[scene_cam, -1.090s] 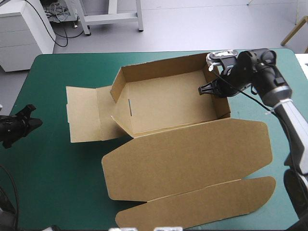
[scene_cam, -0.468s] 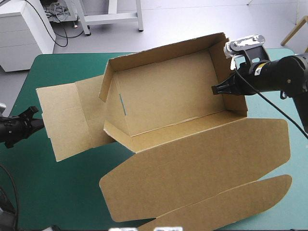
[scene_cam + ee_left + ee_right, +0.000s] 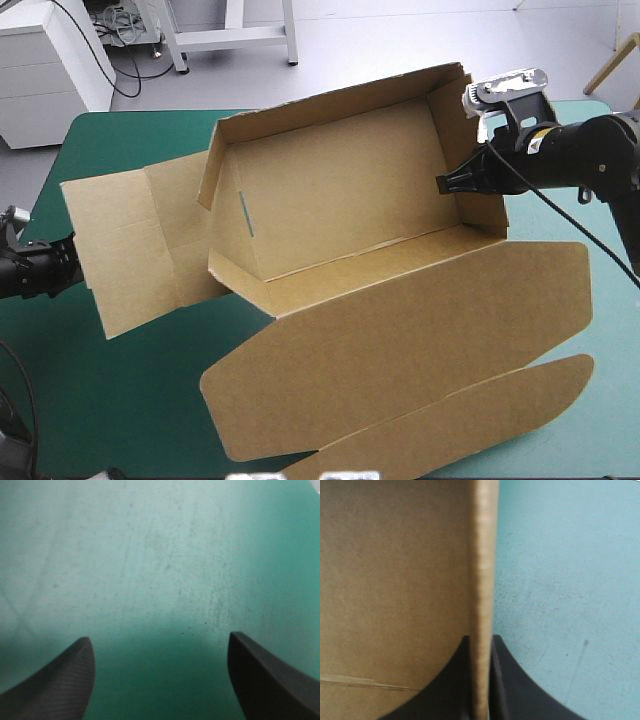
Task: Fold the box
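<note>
1. The brown box (image 3: 340, 200) is held tilted over the middle of the worktop (image 3: 120, 400), right end up, as an open tray, its walls raised around a bare floor.
2. The lid (image 3: 400, 340) spreads out from the tray's near side toward the worktop's near edge. A long, narrow tuck flap (image 3: 450, 420) runs along its outer edge.
3. A side flap (image 3: 120, 240) spreads out from the tray's left end toward the worktop's left edge.
4. The right tool (image 3: 447, 183) reaches in from the right. It pinches the tray's right end wall (image 3: 460, 130), with one finger inside the tray and the other outside.
5. In the right wrist view, the right tool (image 3: 480, 637) is all but closed on that wall. The board's edge runs straight up between the black fingers (image 3: 450, 680), with brown board on one side and teal-green cover on the other.
6. The left tool (image 3: 45, 268) sits low at the worktop's left edge, just beside the side flap's outer edge. Whether it touches the board cannot be told.
7. In the left wrist view, the left tool (image 3: 160, 637) is spread wide. Its fingers (image 3: 60, 680) stand well apart with only teal-green cover between and ahead of them.
</note>
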